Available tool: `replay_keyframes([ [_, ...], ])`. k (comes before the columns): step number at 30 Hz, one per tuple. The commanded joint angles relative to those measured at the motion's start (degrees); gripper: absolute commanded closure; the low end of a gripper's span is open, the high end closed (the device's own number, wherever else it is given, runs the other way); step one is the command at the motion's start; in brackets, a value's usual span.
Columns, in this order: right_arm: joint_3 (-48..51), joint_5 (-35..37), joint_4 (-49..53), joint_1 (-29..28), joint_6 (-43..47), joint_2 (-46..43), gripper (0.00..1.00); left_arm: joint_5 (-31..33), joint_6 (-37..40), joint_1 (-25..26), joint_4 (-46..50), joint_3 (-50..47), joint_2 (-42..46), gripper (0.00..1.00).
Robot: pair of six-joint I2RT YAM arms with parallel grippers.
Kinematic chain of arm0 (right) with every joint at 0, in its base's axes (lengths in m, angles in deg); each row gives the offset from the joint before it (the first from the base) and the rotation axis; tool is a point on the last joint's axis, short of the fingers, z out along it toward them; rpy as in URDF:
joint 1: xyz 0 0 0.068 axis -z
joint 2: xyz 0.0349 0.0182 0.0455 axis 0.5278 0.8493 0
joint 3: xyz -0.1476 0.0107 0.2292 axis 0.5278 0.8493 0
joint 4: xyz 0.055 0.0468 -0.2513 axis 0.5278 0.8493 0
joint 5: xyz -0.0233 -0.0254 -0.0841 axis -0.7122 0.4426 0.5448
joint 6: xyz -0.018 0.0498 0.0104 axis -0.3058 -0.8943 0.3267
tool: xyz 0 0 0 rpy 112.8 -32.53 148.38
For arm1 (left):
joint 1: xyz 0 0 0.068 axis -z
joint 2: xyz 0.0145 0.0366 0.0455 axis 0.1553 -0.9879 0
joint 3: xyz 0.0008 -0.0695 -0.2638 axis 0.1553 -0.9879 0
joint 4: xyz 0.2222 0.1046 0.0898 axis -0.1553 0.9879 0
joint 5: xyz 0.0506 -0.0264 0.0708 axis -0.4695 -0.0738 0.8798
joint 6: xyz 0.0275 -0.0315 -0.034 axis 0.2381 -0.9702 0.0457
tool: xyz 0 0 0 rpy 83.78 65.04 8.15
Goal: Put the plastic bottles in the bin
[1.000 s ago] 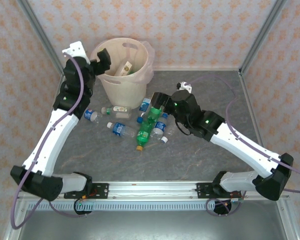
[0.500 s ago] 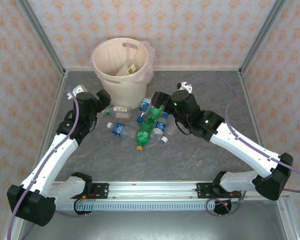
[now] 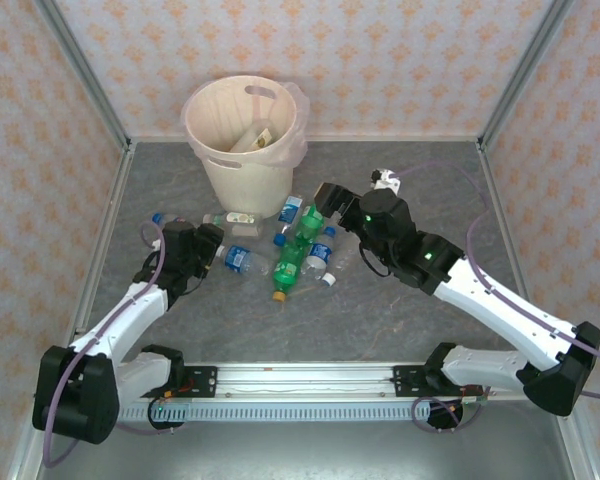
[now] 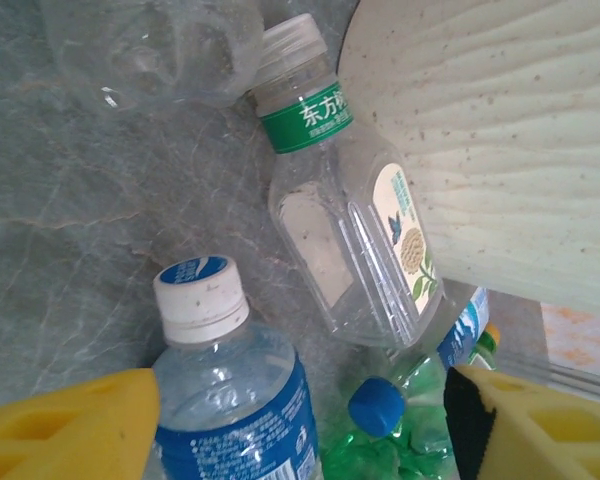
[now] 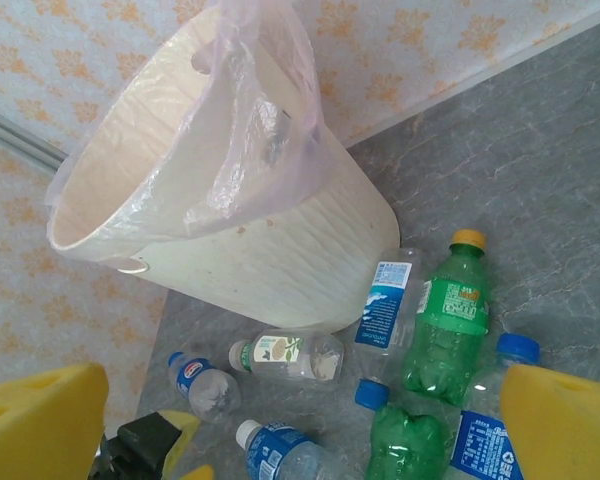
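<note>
clear blue-label bottle (image 4: pixel 235 425) sits between your left fingers (image 4: pixel 70 425), spread apart; right fingers (image 5: pixel 565 425) wide, empty, near bin (image 5: pixel 310 270).

The left arm (image 3: pixel 130 305) and right arm (image 3: pixel 500 305) are white link shells between black joint housings, each trailed by a purple cable (image 3: pixel 161 243), green lights (image 3: pixel 427 254) glowing on the right one's black blocks, while the left gripper (image 4: pixel 305 405) and right gripper (image 5: pixel 305 405) carry chunky yellow fingers (image 4: pixel 70 425)

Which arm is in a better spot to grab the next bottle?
Left. The left fingers sit low on either side of the white-capped blue-label bottle; the right fingers hang open higher above the pile.
</note>
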Motion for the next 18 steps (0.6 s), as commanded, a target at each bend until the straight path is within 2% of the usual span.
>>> replay_keyframes([
  [1, 0.32, -0.67, -0.96, 0.09, -0.96, -1.03, 0.00, -1.73, -2.16, -1.02, -5.87, -0.89, -2.23, 0.28],
  [5, 0.28, -1.71, -1.05, 0.09, -0.74, -1.51, 0.00, 0.60, 1.93, -1.57, -4.73, 0.15, -6.21, 0.34],
  [8, -0.33, -1.69, -0.18, 0.09, -0.83, -1.50, 0.00, 0.07, 2.64, -2.14, -5.29, 0.05, -8.81, 0.38],
  [18, 0.31, -2.02, 0.39, 0.03, -1.62, -2.15, 0.00, -2.43, 2.17, -2.20, -11.78, -1.96, -14.90, 0.39],
])
